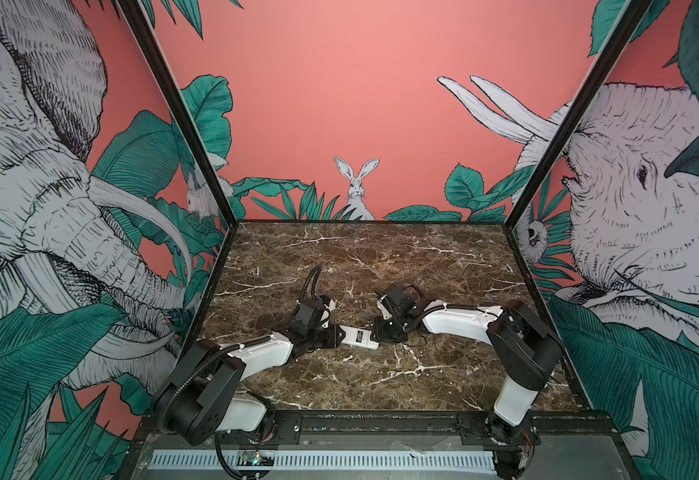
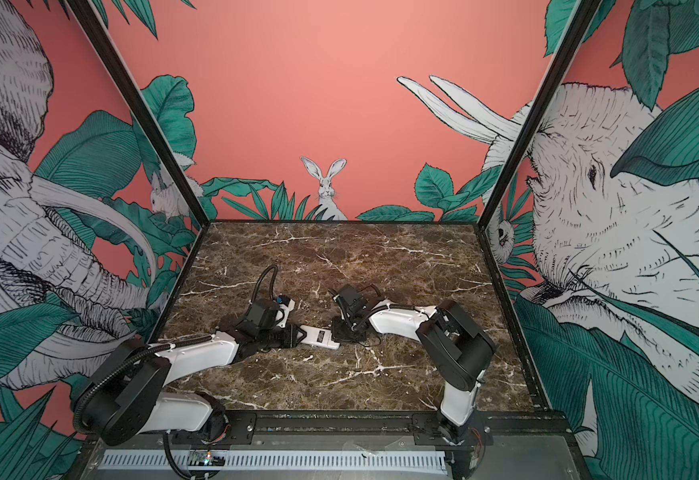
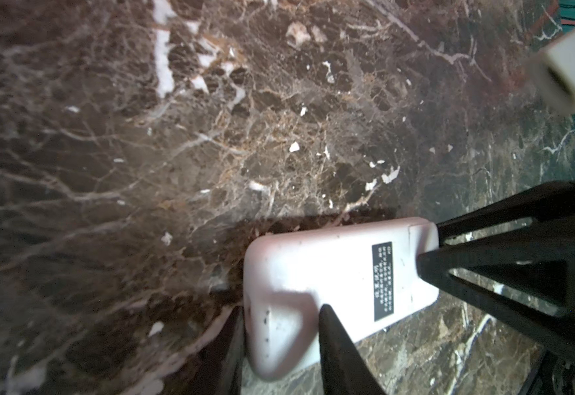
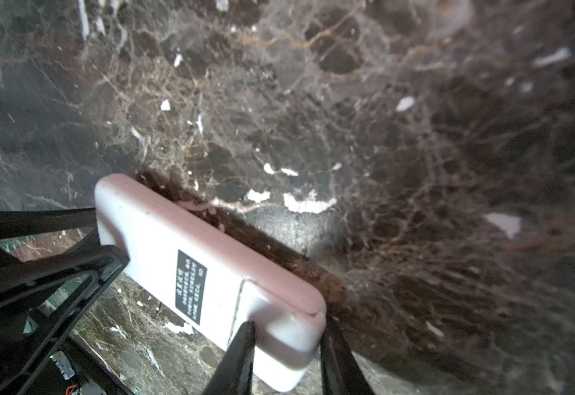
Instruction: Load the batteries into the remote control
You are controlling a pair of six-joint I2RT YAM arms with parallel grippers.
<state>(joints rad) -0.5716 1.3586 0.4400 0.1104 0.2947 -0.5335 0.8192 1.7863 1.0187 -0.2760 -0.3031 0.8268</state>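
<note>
The remote [image 1: 359, 337] is held between the two claws above the brown marble table [image 1: 381, 257], with its white back turned upward. The left claw [image 1: 333, 335] is closed to a narrow gap on one short end. In the left wrist view one finger [image 3: 337, 349] is pressed on the white back and the other finger [image 3: 233, 349] is set against the opposite face, so that the end is pinched between them. The right claw [image 1: 384, 332] is closed to a similar narrow gap on the other short end. In the right wrist view its fingers [image 4: 241, 355] are likewise seen on either face of that end. The two claws are thus pointed at each other, with the remote spanning the space between their tips. A dark label [image 3: 383, 282] is seen on the back, nearer the right claw than the left. A thin seam is seen across the back between the label and the right claw's fingers. A dark shadow is cast on the marble along one long edge. Whether the remote is touching the table cannot be told.
</note>
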